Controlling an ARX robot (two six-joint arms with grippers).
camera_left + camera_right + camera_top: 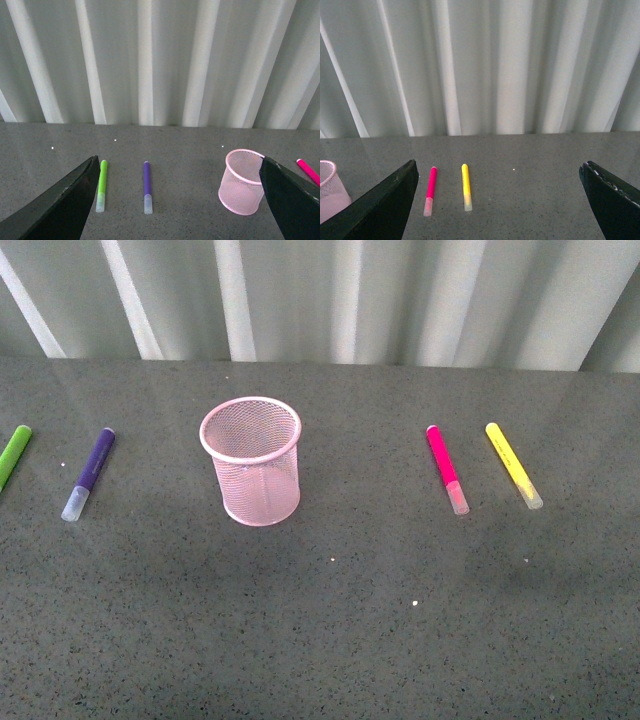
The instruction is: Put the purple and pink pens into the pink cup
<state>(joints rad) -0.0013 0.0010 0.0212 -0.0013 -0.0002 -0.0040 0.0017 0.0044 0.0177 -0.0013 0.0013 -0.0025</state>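
Dark grey speckled table, slight sheen toward its back edge. Behind it, a white vertically pleated backdrop spans the full width. Light is soft and even, shadows faint.

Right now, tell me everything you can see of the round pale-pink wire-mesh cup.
The round pale-pink wire-mesh cup stands upright on the grey speckled table, mouth up. Its wall is fine see-through mesh, narrowing slightly toward the base, under a solid rolled rim. It looks like painted metal. It is empty, touching only the table. In the front view it sits left of centre, between the dark purple pen and the magenta pink pen, apart from both.
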